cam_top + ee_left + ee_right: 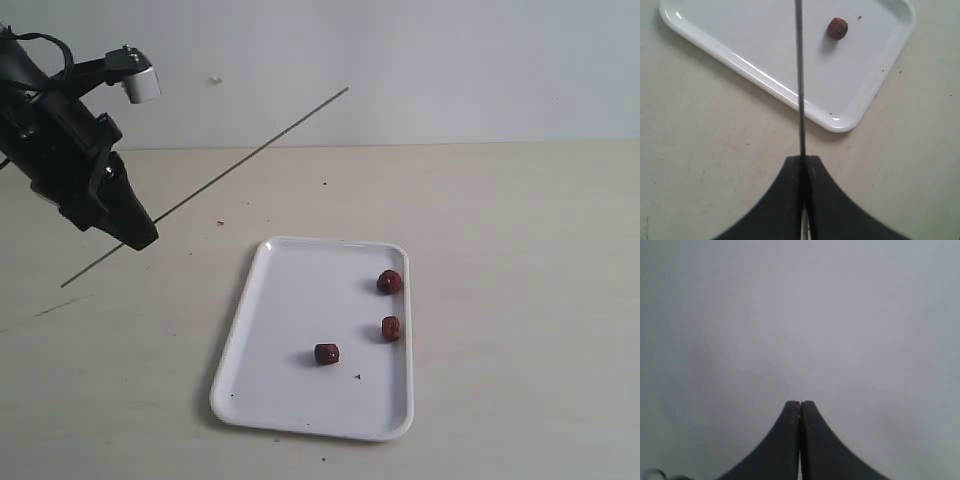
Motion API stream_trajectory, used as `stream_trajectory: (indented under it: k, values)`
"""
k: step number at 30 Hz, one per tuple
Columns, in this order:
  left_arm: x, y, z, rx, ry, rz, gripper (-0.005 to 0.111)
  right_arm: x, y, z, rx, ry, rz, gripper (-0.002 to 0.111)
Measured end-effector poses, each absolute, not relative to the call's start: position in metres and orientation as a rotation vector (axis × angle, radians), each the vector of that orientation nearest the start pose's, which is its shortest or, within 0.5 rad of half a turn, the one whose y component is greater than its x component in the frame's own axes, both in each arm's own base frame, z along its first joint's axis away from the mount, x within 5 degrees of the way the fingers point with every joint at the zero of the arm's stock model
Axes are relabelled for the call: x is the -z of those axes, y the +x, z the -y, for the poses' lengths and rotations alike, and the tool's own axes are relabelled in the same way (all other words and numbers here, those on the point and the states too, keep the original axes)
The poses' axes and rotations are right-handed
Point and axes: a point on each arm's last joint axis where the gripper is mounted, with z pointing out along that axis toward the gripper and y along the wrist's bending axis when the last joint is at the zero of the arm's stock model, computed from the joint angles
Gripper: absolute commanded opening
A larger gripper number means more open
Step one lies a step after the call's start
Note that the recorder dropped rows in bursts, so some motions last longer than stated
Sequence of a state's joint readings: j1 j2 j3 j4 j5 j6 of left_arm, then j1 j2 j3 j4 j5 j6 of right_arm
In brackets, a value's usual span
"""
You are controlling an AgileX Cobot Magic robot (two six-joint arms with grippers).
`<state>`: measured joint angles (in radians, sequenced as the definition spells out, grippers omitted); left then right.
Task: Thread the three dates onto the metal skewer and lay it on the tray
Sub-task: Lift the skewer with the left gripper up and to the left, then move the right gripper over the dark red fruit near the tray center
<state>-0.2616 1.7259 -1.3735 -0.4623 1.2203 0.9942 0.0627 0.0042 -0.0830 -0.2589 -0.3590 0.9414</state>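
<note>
Three dark red-brown dates lie loose on the white tray [290, 400]: one at the far right [389, 282], one below it [391, 328], one nearer the middle [327, 353]. My left gripper [140, 236] hangs above the table left of the tray, shut on the thin metal skewer [250, 155], which slants up to the right with a short tail behind the fingers. In the left wrist view the skewer [800, 75] runs from the gripper [803, 159] across the tray's rim [840, 124], near one date [837, 28]. My right gripper [800, 403] is shut on nothing, facing a blank grey surface.
The pale tabletop [520, 250] spreads around the tray, with small dark specks near the skewer's shadow. A plain light wall [450, 60] stands behind. The left arm's black body [50, 130] fills the upper left corner.
</note>
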Motion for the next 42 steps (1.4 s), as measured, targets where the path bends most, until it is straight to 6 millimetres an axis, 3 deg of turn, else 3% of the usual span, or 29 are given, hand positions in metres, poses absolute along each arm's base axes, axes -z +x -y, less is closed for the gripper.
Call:
stream_trajectory:
  k: [3, 7, 10, 15, 23, 28, 31, 35, 39, 42]
  values:
    - [-0.270, 0.318, 0.124, 0.556, 1.501, -2.426, 0.000, -0.302, 0.027, -0.010, -0.849, 0.268, -0.936, 0.000]
    - [-0.270, 0.318, 0.124, 0.560, 1.499, -2.424, 0.000, -0.337, 0.008, -0.006, -0.873, 0.252, -0.783, 0.000]
    - [-0.270, 0.319, 0.124, 0.560, 1.496, -2.426, 0.000, -0.353, 0.010, -0.003, -0.797, 0.290, -0.834, 0.000]
    - [-0.270, 0.320, 0.120, 0.563, 1.479, -2.431, 0.000, -0.363, 0.066, -0.004, -0.478, 0.299, -1.315, 0.000]
    - [-0.271, 0.325, 0.106, 0.573, 1.401, -2.457, 0.000, -0.400, 0.201, -0.009, -0.064, 0.072, -2.039, 0.000]
    - [-0.271, 0.328, 0.098, 0.575, 1.352, -2.478, 0.000, -0.379, 0.280, -0.014, 0.045, -0.114, -2.556, 0.001]
    - [-0.271, 0.328, 0.097, 0.575, 1.349, -2.480, 0.000, -0.355, 0.321, -0.022, -0.015, -0.207, -2.704, 0.002]
    - [-0.270, 0.328, 0.096, 0.559, 1.359, -2.484, 0.000, -0.322, 0.344, -0.046, -0.090, -0.405, -2.802, 0.002]
    - [-0.270, 0.330, 0.088, 0.541, 1.329, -2.506, 0.000, -0.293, 0.353, -0.074, -0.080, -0.616, -2.852, 0.002]
    - [-0.270, 0.333, 0.075, 0.536, 1.255, -2.540, 0.000, -0.277, 0.356, -0.094, -0.124, -0.630, -2.901, 0.002]
